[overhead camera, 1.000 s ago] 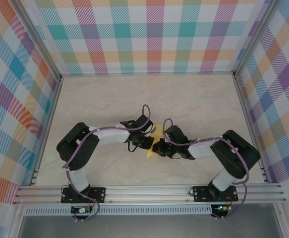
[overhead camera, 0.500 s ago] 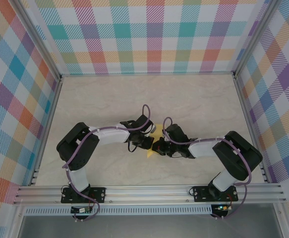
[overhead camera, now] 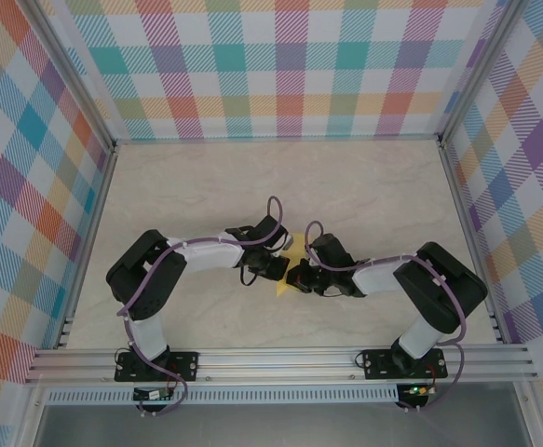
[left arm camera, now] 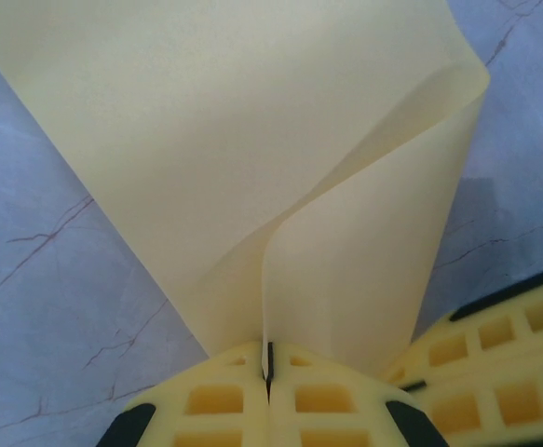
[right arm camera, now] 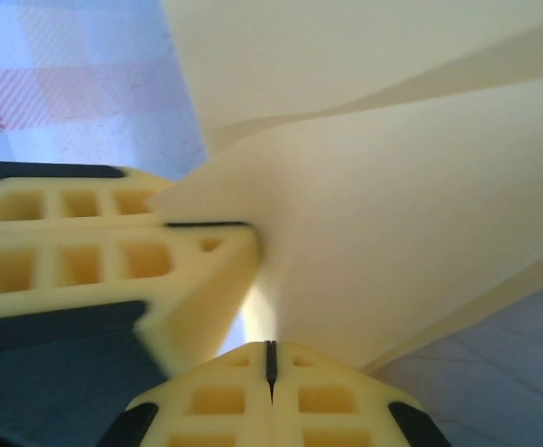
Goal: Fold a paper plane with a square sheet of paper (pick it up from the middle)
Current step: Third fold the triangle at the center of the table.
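Nearest of all, well on the near side of the sheet (overhead camera: 284, 285), the rail (overhead camera: 280, 358) along the desk's front edge carries both arms. The left arm (overhead camera: 150, 270) bends in toward the sheet from its left and the right arm (overhead camera: 439, 289) from its right, so that the two wrists meet over the sheet almost nose to nose. The left pincer (overhead camera: 276, 268) is closed flat, its yellow fingertips (left arm camera: 224, 400) pressed together on a fold of the sheet. In the left wrist view the paper rises out of the seam between them. One layer spreads broad and smooth away from the pincer, and another curls over to the right in a soft loop. The right pincer (overhead camera: 299, 277) sits at the sheet's right side and is likewise closed. In its own wrist view the tips are tight together, with the lower edge of the sheet pinched at their seam. The other pincer's tips lie just left of the sheet there, touching the paper's edge. From above, a yellow tip of the sheet pokes out on the near side of the two pincers and a larger bit on their far side. Whether the sheet touches the desk beneath it cannot be told. Beyond the sheet the pale marbled desk (overhead camera: 364, 196) runs back to the checked walls (overhead camera: 290, 65).
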### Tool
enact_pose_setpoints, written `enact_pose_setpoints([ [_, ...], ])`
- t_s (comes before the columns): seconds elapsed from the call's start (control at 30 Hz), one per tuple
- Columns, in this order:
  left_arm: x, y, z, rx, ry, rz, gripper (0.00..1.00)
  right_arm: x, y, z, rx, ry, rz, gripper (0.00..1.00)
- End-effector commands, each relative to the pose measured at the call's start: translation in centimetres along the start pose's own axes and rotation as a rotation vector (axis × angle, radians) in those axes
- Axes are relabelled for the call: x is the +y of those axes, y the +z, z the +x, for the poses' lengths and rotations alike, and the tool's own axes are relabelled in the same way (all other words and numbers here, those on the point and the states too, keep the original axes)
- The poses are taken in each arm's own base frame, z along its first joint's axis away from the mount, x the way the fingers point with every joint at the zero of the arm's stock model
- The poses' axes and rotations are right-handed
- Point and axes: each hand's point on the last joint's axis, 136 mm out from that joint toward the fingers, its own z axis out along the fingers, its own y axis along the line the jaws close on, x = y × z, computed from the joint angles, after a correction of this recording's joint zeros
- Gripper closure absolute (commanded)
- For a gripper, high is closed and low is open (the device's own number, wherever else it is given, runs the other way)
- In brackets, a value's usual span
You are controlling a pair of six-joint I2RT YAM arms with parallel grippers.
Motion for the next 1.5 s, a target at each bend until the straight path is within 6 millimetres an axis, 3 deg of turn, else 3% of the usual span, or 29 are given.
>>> enact_pose_setpoints([
  [0.0,1.6,2.2,3.1,0.106,-0.017,-0.039,0.98,-1.8,0.0,-0.3,-0.029,-0.005,0.049,0.97],
  [0.17,1.6,2.1,3.0,0.101,-0.015,-0.044,0.98,-1.2,0.0,-0.2,-0.019,-0.010,0.028,0.97],
  [0.4,1.8,2.0,3.0,0.099,-0.016,-0.055,0.97,2.4,-2.0,-1.4,-0.049,-0.064,-0.054,0.96],
  [0.73,1.8,1.9,3.0,0.103,-0.009,-0.059,0.97,1.4,-2.4,-3.8,-0.063,-0.043,-0.075,0.96],
  [1.0,1.8,1.9,3.1,0.106,-0.009,-0.055,0.98,-0.2,-1.7,-3.5,-0.039,-0.027,-0.052,0.96],
  [1.17,1.8,1.8,3.2,0.104,-0.011,-0.059,0.98,-3.1,-1.1,-2.9,-0.028,0.010,0.016,0.96],
  [1.23,1.8,1.8,3.1,0.103,-0.011,-0.058,0.97,-3.5,-0.9,-2.8,-0.025,0.020,0.008,0.96],
  [1.3,1.9,1.8,3.2,0.106,-0.010,-0.062,0.97,-3.1,-1.1,-2.9,-0.028,0.022,0.003,0.96],
  [1.47,2.0,1.9,3.3,0.108,-0.011,-0.065,0.98,0.4,-4.0,-4.0,-0.082,-0.069,-0.017,0.95],
])
